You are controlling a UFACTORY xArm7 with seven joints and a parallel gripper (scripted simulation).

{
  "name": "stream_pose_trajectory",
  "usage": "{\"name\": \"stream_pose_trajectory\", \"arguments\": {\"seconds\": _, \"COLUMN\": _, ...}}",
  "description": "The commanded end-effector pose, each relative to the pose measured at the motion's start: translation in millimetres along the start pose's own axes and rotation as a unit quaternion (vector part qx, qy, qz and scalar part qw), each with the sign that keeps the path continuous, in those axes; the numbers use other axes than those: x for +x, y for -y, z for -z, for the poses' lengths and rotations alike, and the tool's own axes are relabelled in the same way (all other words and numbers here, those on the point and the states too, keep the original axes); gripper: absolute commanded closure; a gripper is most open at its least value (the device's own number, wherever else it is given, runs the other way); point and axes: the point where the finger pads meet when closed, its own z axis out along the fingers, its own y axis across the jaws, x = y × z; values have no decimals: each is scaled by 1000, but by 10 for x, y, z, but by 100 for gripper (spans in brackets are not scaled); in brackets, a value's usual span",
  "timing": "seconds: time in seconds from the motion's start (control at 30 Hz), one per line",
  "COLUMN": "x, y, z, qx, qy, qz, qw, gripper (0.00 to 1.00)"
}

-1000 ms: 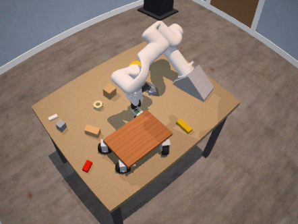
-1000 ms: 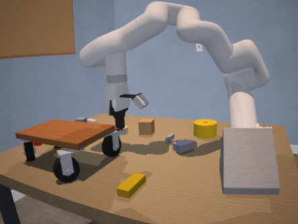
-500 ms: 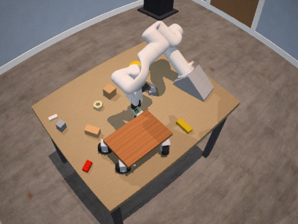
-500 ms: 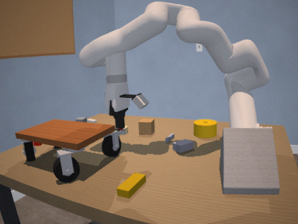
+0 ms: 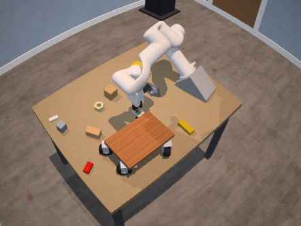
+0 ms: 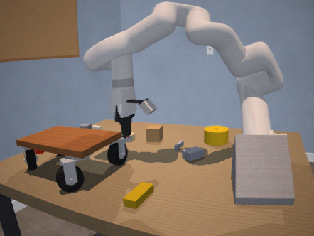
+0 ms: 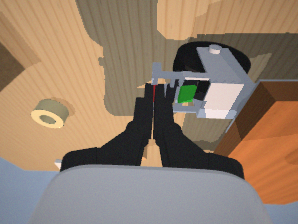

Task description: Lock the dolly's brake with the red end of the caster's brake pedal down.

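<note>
The dolly (image 5: 139, 137) has an orange-brown wooden deck on black casters and stands near the table's front edge; it also shows in the exterior view (image 6: 69, 139). My gripper (image 7: 153, 95) is shut with nothing between the fingers. Its tips (image 7: 156, 93) press down on the red end of the brake pedal at the dolly's far caster (image 7: 212, 62). Only a thin red sliver shows between the fingertips. The pedal's green end (image 7: 187, 93) lies just right of the tips. In the top and exterior views the gripper (image 5: 137, 109) (image 6: 126, 133) stands upright at the dolly's far corner.
A grey ramp (image 5: 197, 82) stands at the back right. A yellow block (image 5: 186, 126), a yellow cylinder (image 6: 216, 135), a brown cube (image 5: 110, 92), a tan block (image 5: 92, 131), a cream ring (image 5: 99, 105), a red brick (image 5: 88, 167) and small grey blocks (image 5: 61, 126) lie around the table.
</note>
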Motion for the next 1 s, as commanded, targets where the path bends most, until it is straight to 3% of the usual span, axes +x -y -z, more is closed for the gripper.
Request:
{"name": "stream_pose_trajectory", "arguments": {"seconds": 0.0, "x": -8, "y": -3, "z": 15, "qx": -1, "qy": 2, "qz": 0, "qw": 1000, "gripper": 100}}
{"name": "stream_pose_trajectory", "arguments": {"seconds": 0.97, "x": -8, "y": -3, "z": -61, "qx": -1, "qy": 2, "qz": 0, "qw": 1000, "gripper": 100}}
